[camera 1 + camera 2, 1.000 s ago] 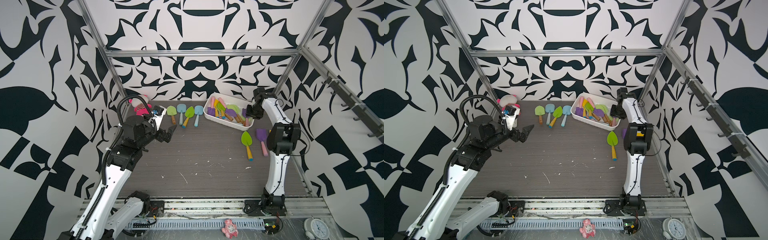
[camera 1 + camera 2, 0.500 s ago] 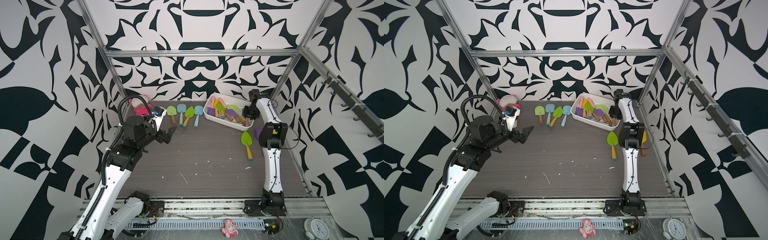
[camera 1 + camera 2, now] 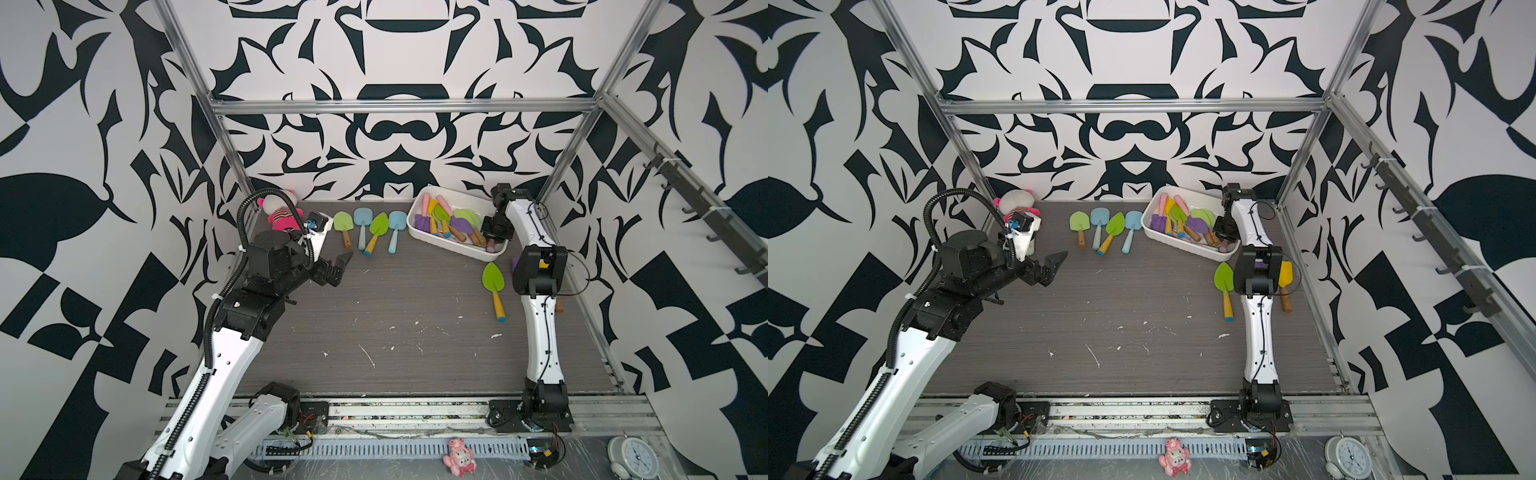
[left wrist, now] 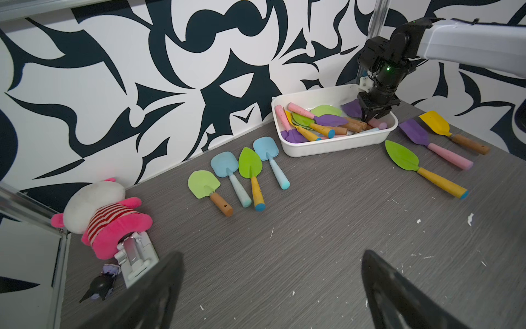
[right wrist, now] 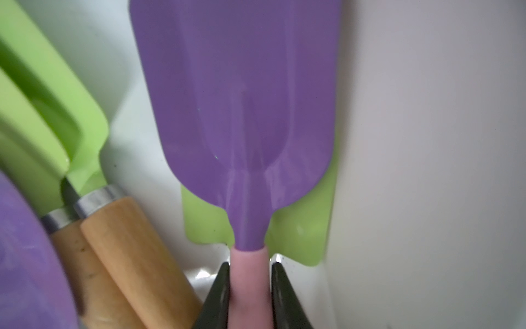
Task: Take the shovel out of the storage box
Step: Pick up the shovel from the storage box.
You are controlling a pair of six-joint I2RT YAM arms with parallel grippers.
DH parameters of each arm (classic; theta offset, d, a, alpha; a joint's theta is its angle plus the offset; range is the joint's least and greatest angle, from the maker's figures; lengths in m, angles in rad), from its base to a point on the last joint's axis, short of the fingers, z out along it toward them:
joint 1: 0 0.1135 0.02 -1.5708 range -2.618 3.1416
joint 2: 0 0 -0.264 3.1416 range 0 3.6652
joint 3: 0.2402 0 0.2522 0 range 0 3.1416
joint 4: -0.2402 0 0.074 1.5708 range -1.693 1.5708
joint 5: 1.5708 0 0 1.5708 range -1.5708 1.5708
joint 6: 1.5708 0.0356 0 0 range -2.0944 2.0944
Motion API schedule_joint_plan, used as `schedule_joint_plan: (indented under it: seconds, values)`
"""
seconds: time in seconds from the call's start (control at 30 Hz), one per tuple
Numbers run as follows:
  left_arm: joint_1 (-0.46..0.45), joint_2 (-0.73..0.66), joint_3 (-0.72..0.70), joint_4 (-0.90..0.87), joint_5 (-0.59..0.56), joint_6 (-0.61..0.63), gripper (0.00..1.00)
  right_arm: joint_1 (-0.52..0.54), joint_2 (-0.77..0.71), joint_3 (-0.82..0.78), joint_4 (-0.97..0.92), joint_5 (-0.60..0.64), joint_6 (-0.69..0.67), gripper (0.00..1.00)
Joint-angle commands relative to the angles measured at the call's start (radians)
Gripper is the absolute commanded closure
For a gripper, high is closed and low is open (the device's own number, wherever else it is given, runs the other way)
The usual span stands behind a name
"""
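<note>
Right claw [image 5: 249, 267] has closed round the pink-handled purple shovel [image 5: 236, 99].

A robotics lab test cell: aluminium frame bars [image 3: 399, 106] box in a grey wood-grain tabletop [image 3: 415, 299]; black-and-white patterned panels [image 3: 399, 50] line the walls; the left arm [image 3: 224, 374] and right arm [image 3: 540, 345] bolt to a front rail [image 3: 407, 411], beside a slotted cable duct [image 3: 374, 449].

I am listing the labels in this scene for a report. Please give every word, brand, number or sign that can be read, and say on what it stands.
No text can be read in any view.
On the clock, the dial marks are too small to read.
On the storage box, no print shows.
On the purple shovel, no print shows.
</note>
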Motion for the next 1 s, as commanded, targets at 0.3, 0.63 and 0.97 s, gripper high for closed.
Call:
schedule_joint_plan:
  seconds: [0.3,0.63,0.97]
  values:
    - [0.002,-0.003,0.046,-0.016,-0.002,-0.022,0.01,-0.007,-0.156,-0.043,0.054,0.022,0.014,1.00]
    - [0.002,0.000,0.042,0.004,-0.001,-0.032,0.01,-0.006,-0.363,-0.277,0.185,-0.055,0.000,1.00]
    - [0.002,0.004,0.032,0.033,0.024,-0.037,0.01,0.022,-0.539,-0.486,0.299,-0.120,-0.020,1.00]
